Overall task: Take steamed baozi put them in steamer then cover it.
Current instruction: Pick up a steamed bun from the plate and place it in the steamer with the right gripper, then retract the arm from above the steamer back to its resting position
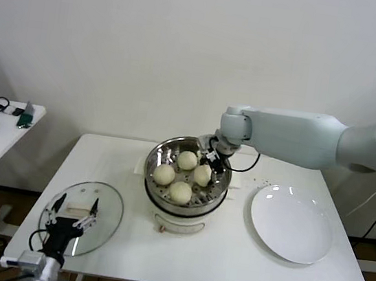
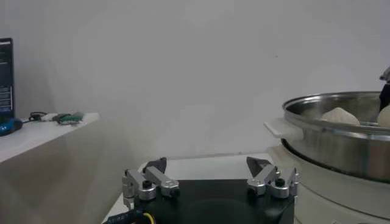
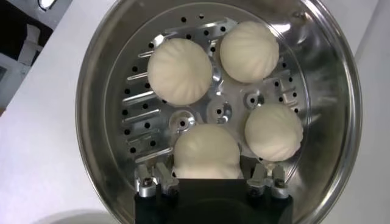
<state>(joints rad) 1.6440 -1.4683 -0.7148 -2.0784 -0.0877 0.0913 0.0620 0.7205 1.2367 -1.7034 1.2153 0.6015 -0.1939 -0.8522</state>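
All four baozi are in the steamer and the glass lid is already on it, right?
Not quite. All four baozi sit in the steamer, but the glass lid lies on the table by the left pincer; the head view shows it.

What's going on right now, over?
Right gripper open over fourth baozi in steamer. Left gripper open, above cover. Nothing blocking.
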